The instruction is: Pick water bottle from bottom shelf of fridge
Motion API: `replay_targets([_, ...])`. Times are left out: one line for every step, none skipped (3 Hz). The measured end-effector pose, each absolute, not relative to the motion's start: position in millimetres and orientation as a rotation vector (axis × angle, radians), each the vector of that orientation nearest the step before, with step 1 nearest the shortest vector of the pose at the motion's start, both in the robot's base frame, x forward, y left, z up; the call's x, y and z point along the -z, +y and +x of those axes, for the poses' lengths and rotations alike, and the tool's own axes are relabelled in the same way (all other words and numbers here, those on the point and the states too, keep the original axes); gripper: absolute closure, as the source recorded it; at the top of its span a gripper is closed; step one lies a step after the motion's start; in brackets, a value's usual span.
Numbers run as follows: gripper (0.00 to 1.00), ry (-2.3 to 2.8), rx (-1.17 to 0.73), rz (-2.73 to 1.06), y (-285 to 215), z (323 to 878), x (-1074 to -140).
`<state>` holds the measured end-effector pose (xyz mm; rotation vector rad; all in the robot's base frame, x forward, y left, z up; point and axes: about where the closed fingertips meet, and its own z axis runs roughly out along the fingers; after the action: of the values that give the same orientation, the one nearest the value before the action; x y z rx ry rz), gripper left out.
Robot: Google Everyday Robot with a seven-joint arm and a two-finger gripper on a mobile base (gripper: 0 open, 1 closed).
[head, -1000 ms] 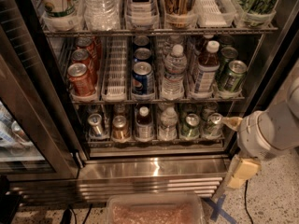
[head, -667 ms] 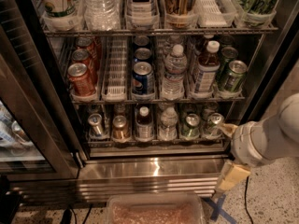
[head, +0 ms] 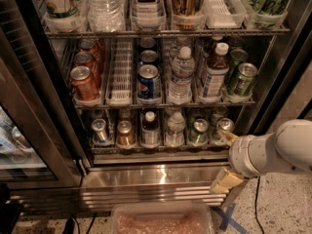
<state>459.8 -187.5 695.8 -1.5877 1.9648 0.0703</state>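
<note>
Fingers (head: 225, 180) spread by fridge base (head: 146, 177), water bottle (head: 175, 129) on btm shelf (head: 161, 149)

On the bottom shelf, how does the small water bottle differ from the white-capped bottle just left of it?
The water bottle holds colourless water; the dark bottle holds dark liquid. The water bottle stands nearer the gripper, which is open at the bottom shelf's right end; the dark bottle is one lane further. Both stand upright with white caps.
</note>
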Motion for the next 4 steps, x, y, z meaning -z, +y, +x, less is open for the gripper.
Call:
replay_targets([0.00,1.898,-0.123,-1.593,-167.5,458.5,-691.3])
replay_targets([0.00,1.898,-0.124,-1.593,-167.3,458.5,-691.2])
replay_targets([0.00,1.884,-0.121,-1.533,-154.5,462.0,-677.5])
replay_targets([0.00,1.856,-0.142,-1.359,-137.0,472.1,-661.3])
